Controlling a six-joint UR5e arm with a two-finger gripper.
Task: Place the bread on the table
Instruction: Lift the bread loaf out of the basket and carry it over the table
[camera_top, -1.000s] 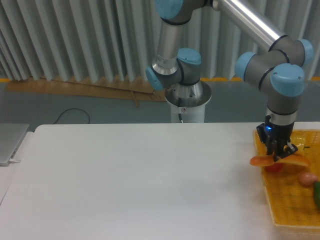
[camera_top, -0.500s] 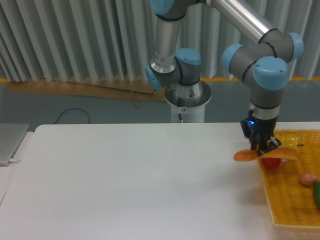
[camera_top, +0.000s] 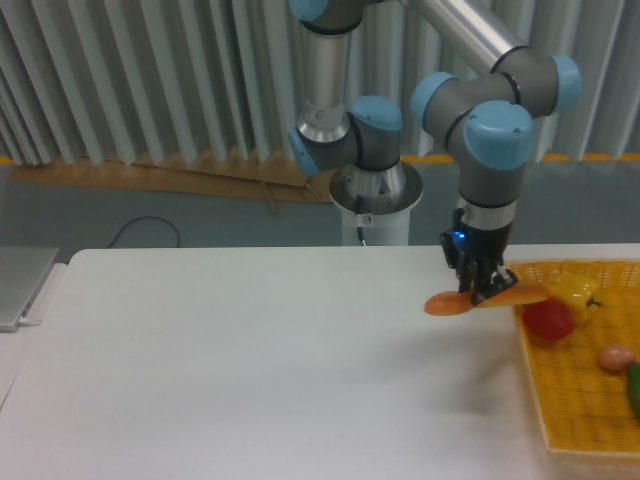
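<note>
Just left of the yellow woven basket (camera_top: 585, 400), your hand (camera_top: 481, 292) is clamped on the bread (camera_top: 485, 298), gripping it near its middle. The loaf hangs roughly level above the white desk (camera_top: 250, 370), not touching it, one end reaching over the basket's rim. Inside the basket you can see a red pepper (camera_top: 547, 320) and a yellow pepper (camera_top: 575, 293).

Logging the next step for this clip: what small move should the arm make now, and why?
Probably carry a bit farther over the table, then lower. The hand grips the bread mid-length, in the air, one end near the basket rim.
</note>
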